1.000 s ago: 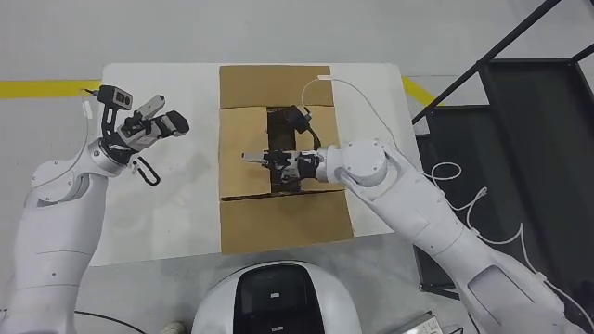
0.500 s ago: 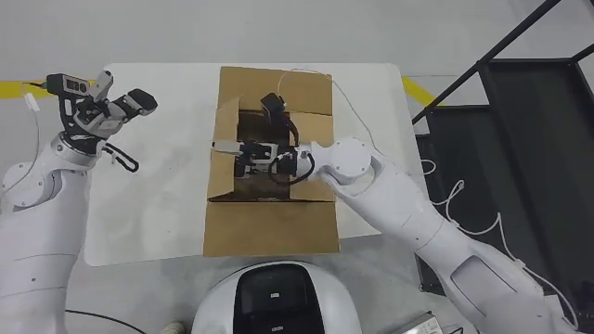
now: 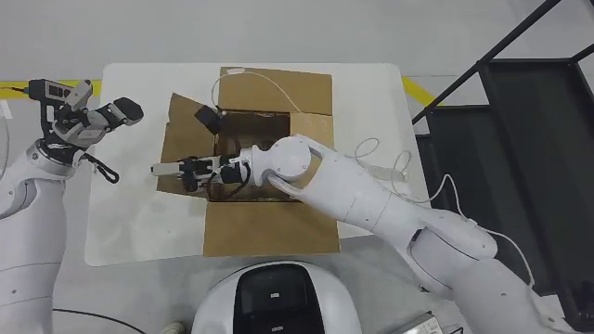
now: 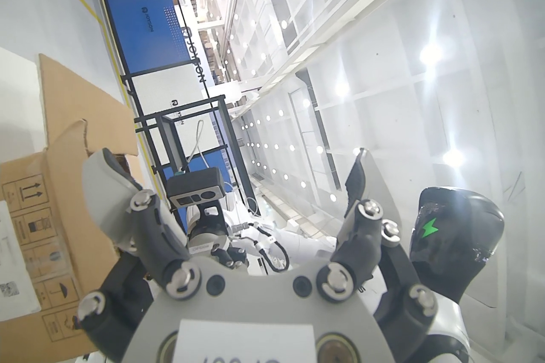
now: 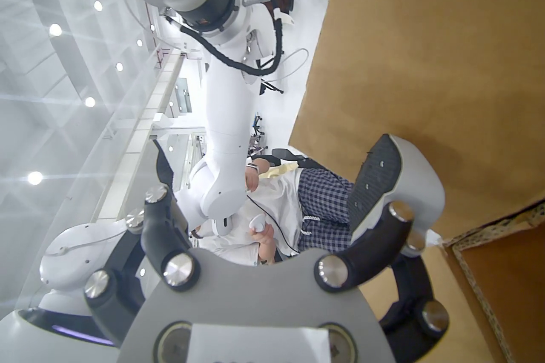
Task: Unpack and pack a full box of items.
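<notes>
Box (image 3: 278, 93) may skid or crease its side flap (image 3: 186, 125) if the right gripper (image 3: 174, 167), spread open against it, pushes too hard while the left gripper (image 3: 122, 111), also spread, hangs well away.

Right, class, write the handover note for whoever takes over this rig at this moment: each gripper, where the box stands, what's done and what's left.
Left gripper: open, holding nothing, raised over the table's left edge, apart from the box.
Right gripper: open, reached across the box to its left flap; nothing clamped.
Box: mid-table, far and near flaps laid out flat, left flap swung outward. The inside is in shade, so I cannot tell what it holds.
Done: box opened, all but its right flap.
Left: open the right flap, take the items out, then pack them back.
</notes>
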`<move>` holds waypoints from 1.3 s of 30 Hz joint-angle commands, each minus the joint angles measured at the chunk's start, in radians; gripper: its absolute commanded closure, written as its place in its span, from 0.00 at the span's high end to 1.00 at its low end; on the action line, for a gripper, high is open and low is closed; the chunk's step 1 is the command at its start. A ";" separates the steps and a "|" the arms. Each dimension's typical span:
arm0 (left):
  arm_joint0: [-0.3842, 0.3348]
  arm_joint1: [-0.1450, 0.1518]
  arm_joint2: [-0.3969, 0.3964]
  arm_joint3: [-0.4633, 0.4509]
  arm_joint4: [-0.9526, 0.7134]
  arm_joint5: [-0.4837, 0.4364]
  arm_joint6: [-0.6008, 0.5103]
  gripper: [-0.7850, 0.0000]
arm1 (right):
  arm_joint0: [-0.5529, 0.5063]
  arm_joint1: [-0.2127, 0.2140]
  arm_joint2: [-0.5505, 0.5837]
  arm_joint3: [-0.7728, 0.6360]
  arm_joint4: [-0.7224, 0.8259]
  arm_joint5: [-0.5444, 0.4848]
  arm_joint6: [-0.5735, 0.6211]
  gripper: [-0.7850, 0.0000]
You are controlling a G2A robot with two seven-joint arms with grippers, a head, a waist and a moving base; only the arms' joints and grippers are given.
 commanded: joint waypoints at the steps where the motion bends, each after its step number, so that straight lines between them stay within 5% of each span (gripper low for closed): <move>1: -0.007 0.000 0.010 0.019 -0.006 0.017 -0.023 1.00 | 0.008 -0.020 -0.015 0.031 -0.007 0.001 0.003 1.00; 9: -0.076 -0.011 0.110 0.166 0.028 0.045 -0.082 1.00 | 0.001 -0.037 0.008 0.069 -0.039 0.033 0.033 1.00; 18: -0.127 -0.018 0.184 0.275 0.189 -0.044 -0.017 1.00 | -0.096 0.046 0.195 -0.089 -0.086 0.071 0.042 1.00; 29: -0.086 -0.013 0.244 0.243 0.294 -0.056 -0.106 1.00 | -0.459 0.208 0.645 -0.551 -0.268 0.238 0.022 1.00; 39: -0.086 -0.007 0.261 0.194 0.263 -0.032 -0.214 1.00 | -0.676 0.257 0.874 -0.725 -0.281 0.254 0.043 1.00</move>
